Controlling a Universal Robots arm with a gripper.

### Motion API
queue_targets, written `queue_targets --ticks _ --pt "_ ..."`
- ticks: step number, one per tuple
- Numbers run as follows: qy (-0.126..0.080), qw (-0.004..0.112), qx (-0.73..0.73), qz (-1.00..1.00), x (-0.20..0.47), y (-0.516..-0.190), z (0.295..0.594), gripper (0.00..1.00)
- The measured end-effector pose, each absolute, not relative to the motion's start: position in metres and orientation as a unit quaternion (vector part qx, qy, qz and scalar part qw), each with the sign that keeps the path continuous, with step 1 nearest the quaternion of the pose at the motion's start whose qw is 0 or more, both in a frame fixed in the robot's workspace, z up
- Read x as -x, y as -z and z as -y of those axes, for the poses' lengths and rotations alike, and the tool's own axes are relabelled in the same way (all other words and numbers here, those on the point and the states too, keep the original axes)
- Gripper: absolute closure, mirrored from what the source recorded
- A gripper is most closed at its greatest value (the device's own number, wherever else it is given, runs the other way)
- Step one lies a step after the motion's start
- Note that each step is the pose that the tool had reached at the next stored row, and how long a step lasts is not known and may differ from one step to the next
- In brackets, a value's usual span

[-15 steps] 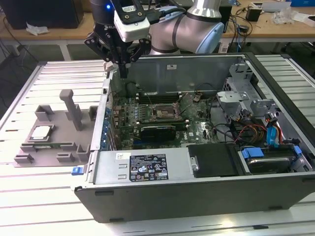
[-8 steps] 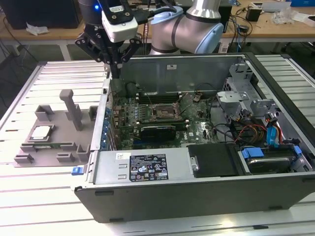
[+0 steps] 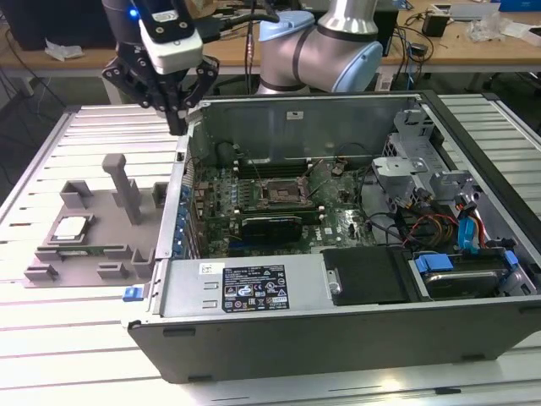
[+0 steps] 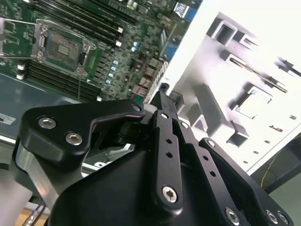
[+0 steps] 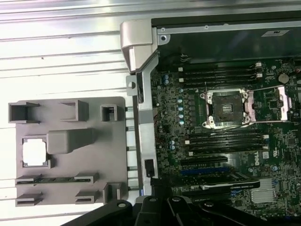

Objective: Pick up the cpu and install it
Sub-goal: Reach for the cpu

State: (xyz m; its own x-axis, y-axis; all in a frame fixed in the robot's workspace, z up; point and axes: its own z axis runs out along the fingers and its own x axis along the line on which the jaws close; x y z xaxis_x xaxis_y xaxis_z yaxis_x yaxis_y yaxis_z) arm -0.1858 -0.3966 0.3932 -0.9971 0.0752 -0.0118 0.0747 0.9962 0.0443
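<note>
Two fingers of the end effector [image 3: 177, 125] meet at their tips, gripping nothing, above the side wall [image 3: 181, 182] of the open computer case. Down from it, toward the exterior view's left, the cpu [image 3: 69, 227] lies flat in a grey fixture [image 3: 114, 237] on the tabletop [image 3: 51, 338], well apart. It is square, with no long axis. The first wrist view sets cpu and empty socket [image 5: 225, 106] on opposite sides of that wall; the exterior view adds the height gap.

cpu [image 3: 69, 227] | small flat square, shiny silver-grey top, thin darker rim | lying flat, top up, untouched | seated in a square pocket of the grey holder [image 3: 110, 233] | exterior view's left of the computer case [image 3: 355, 338], outside it
</note>
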Motion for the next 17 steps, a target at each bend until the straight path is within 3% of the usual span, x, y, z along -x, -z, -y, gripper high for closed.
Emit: queue_targets --ticks 17 --pt "-0.022 0.012 -0.037 -0.999 0.244 -0.393 0.397 0.89"
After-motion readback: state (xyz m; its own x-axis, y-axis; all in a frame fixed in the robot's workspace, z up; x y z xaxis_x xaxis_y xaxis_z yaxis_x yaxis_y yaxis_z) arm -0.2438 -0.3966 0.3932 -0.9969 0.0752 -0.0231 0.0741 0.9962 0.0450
